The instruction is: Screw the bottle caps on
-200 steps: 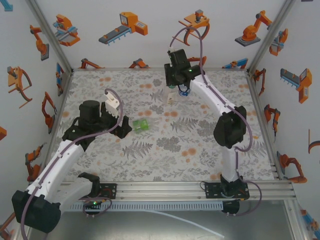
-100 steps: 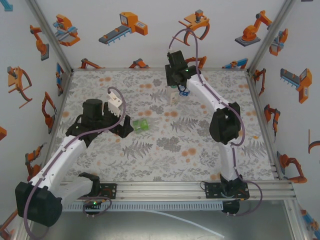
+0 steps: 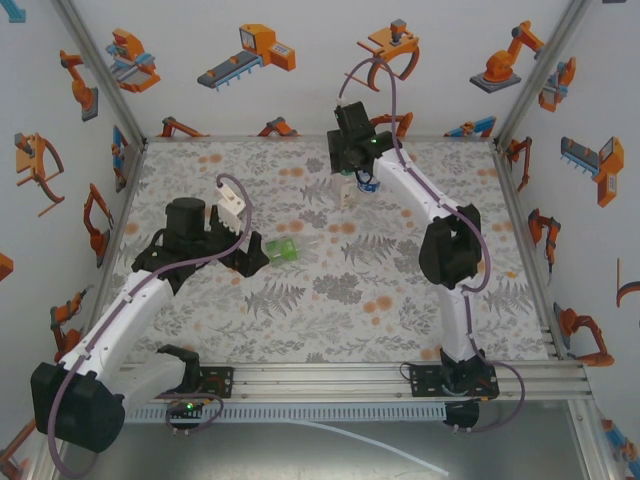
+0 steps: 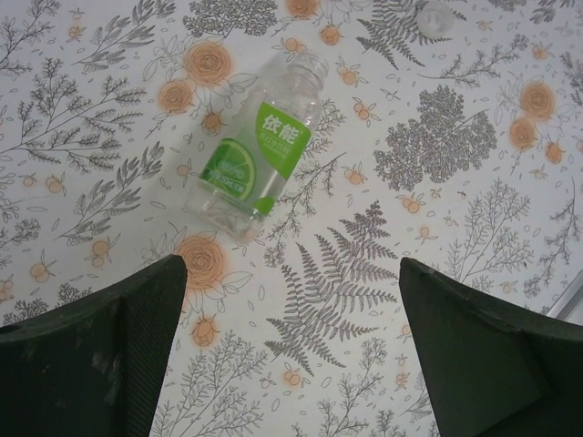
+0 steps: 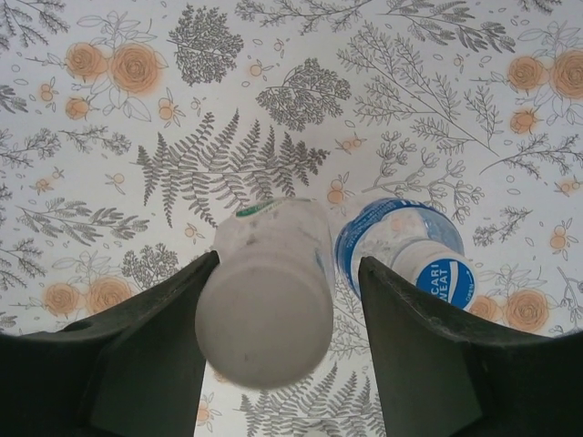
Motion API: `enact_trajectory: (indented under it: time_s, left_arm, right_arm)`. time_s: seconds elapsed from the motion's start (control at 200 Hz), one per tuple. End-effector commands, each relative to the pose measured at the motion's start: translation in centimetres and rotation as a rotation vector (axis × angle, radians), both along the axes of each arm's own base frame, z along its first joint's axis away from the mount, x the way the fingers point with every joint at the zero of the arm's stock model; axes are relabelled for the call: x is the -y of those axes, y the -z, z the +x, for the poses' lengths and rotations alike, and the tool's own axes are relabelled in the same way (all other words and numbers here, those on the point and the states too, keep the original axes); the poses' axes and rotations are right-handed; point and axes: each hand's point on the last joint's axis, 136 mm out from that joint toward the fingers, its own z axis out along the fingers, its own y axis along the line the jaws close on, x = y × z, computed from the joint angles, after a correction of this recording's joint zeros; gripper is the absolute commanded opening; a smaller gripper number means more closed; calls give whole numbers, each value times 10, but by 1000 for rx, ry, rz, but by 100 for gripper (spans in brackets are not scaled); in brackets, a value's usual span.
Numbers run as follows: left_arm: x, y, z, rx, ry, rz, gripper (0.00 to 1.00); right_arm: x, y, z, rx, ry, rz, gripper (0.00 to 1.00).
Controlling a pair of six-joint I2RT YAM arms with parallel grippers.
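While the left fingers (image 4: 91, 364) gape wide on nothing, the green-labelled bottle (image 4: 260, 150) lies uncapped on the counter (image 4: 364, 300), neck toward 1 o'clock, 1 whitish cap (image 4: 435, 18) at 2 o'clock. Spread, the right fingers (image 5: 137, 364) flank an upright white-topped bottle (image 5: 264, 300); capped blue-labelled bottle (image 5: 401, 241) just beside at 3 o'clock.

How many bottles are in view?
3. The green-labelled bottle lies on its side near the left gripper; a second bottle is upright within the right gripper; the blue-labelled bottle stands beside it.
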Motion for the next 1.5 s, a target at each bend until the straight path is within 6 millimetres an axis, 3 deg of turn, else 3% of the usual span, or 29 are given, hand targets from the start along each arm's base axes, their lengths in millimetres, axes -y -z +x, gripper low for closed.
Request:
enact_trajectory:
  time_s: [0.0,0.32,0.706,0.871,1.147,1.497]
  left_arm:
    - [7,-6,1,19,47,-19,90]
    - [21,15,6,-103,194,80,85]
    - [44,51,46,-162,307,218,85]
    - [56,75,48,-233,355,277,85]
    - [68,123,57,-272,334,479,85]
    - [73,146,52,-328,330,530,82]
  right_arm:
    - [9,-46,-9,56,21,38,59]
    - [30,-85,-56,78,12,88,60]
    - [77,-94,-133,98,46,108,60]
    - [97,-100,-158,126,73,111,62]
    - [112,-101,-182,137,91,127,62]
    - [117,-90,-194,122,99,145,62]
